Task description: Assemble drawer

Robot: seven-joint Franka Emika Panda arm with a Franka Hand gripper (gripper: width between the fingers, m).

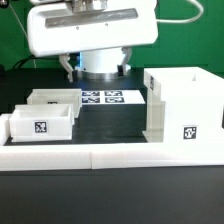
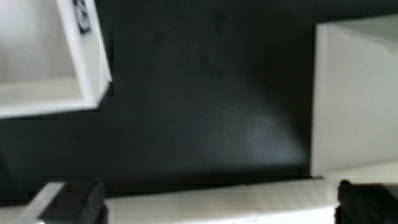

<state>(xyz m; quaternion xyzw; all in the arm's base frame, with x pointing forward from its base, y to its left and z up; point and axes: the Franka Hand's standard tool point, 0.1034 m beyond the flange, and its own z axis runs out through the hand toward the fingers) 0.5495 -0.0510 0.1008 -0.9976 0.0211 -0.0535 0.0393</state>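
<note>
White drawer shell (image 2: pixel 356 95) and tray (image 2: pixel 39 70) either side of wide-spread, empty end effector (image 2: pixel 217 200).

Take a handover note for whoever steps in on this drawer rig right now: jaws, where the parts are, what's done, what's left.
Jaws: open and empty. The arm hovers over bare table between the trays and the shell.
Parts: the shell stands at the exterior view's right. The front tray and rear tray sit at its left, clear of the shell.
Done: nothing joined yet.
Left: probably pick up each tray and fit it into the shell.
</note>
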